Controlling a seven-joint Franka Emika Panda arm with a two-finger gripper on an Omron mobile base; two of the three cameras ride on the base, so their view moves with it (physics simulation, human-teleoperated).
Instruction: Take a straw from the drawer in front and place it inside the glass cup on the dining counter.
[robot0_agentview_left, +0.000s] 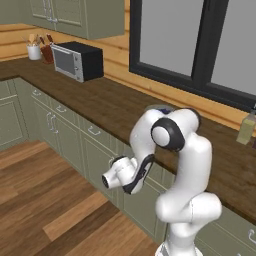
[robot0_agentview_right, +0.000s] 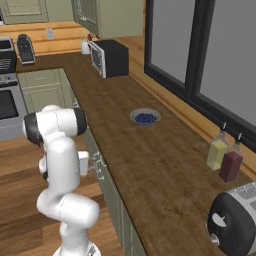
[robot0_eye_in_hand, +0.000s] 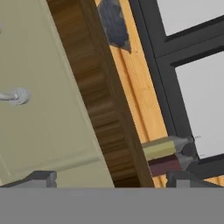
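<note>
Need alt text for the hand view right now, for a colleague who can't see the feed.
Rolled sideways, the hand camera looks at a closed sage-green drawer front with its silver bar handle at the left edge. The two dark fingertips of the gripper stand apart at the bottom, holding nothing. Beyond the dark wood worktop are a yellow bottle, a dark red bottle and the window.

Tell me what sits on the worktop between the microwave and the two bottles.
A bowl of blueberries sits between the microwave and the bottles, on otherwise bare worktop, in the right base view.

The drawer (robot0_eye_in_hand: 48, 100) front is in plain sight; its silver handle (robot0_eye_in_hand: 13, 96) — cut by the hand view's edge.
</note>
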